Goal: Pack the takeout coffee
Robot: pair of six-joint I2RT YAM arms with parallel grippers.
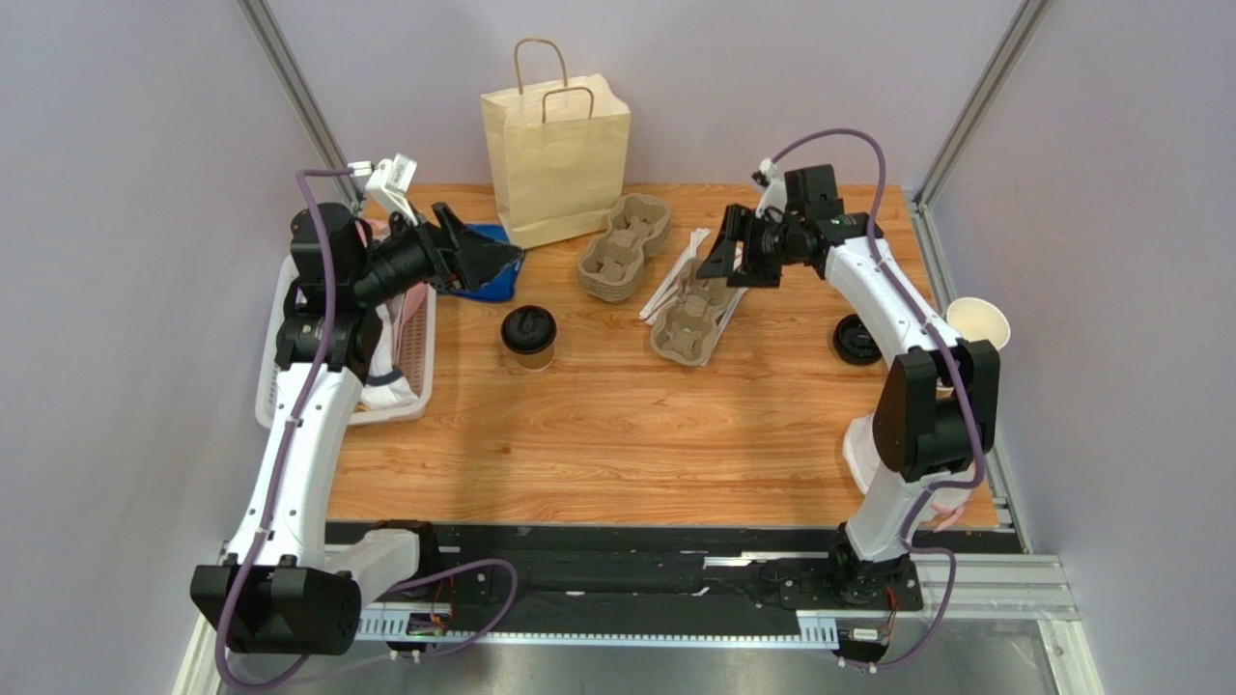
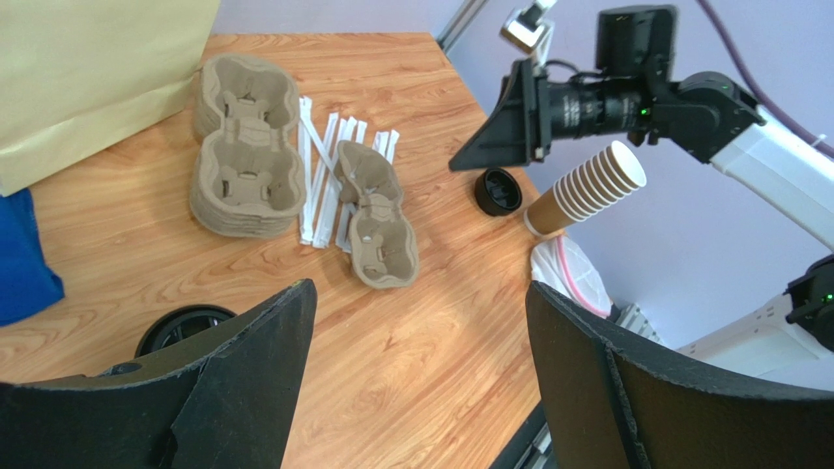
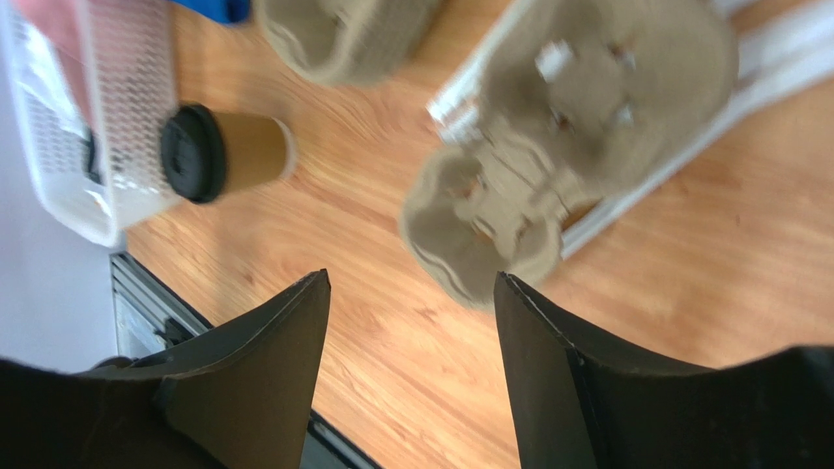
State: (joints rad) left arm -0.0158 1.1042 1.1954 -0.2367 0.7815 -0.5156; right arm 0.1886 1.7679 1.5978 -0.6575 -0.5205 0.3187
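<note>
Left gripper (image 2: 421, 376) is hanging above the table (image 1: 653, 435) with its fingers (image 2: 245, 381) spread wide, gripping nothing. The takeout coffee (image 1: 528, 333) is standing upright on the wood, low and just to the near side of this tool and touching neither arm. In the left wrist view only its black lid is showing, past the edge of the left-hand finger. A blue packet (image 1: 491, 283) is lying directly under the left fingertips in the overhead view. Contact cannot be told.

Right gripper (image 3: 411, 362) is hovering with its fingers likewise parted and holding nothing. A single pulp cup carrier (image 3: 548, 147) is lying just below and ahead of it, resting across white wrapped straws (image 2: 318, 176). From this tool the coffee is sitting well off to the side, close to a white mesh basket (image 3: 88, 127).

Farther out, a stack of pulp carriers (image 1: 624, 246) is sitting between the two grippers. A paper bag (image 1: 556, 152) is standing upright beyond the left gripper at the far edge. Behind the right gripper, beside its arm, a loose black lid (image 1: 856, 340) is lying flat and a stack of lidless cups (image 2: 587, 186) is standing upright at the table edge.
</note>
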